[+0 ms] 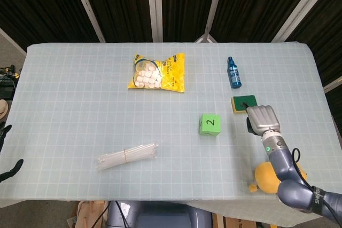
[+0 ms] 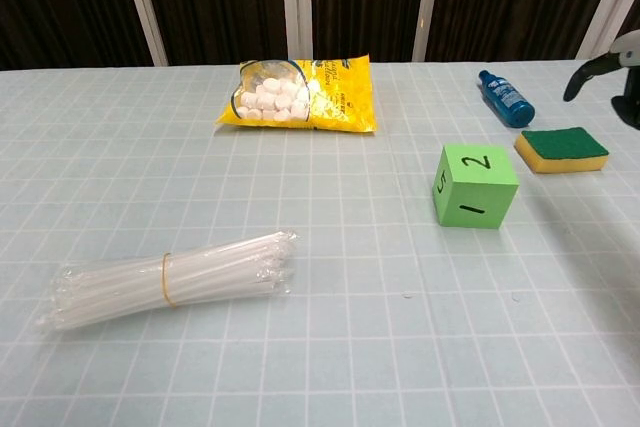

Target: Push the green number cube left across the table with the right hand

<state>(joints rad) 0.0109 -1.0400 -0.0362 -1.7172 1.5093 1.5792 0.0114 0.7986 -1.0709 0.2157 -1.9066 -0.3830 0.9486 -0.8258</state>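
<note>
The green number cube (image 1: 210, 124) (image 2: 475, 186) stands right of the table's middle, with a 2 on top and a 1 on its near face. My right hand (image 1: 262, 119) hovers above the table to the cube's right, a clear gap away and touching nothing. It overlaps the sponge's near corner in the head view. The chest view shows only dark fingers of this hand (image 2: 612, 72) at the right edge, spread and holding nothing. Two fingertips of my left hand (image 1: 13, 168) peek in at the table's front left corner, far from the cube.
A yellow bag of white sweets (image 1: 158, 72) (image 2: 300, 94) lies at the back. A blue bottle (image 1: 234, 72) (image 2: 505, 98) and a green-topped sponge (image 1: 242, 102) (image 2: 560, 148) lie behind and right of the cube. A bundle of clear straws (image 1: 128, 156) (image 2: 170, 277) lies front left. A yellow plush toy (image 1: 267, 178) sits front right.
</note>
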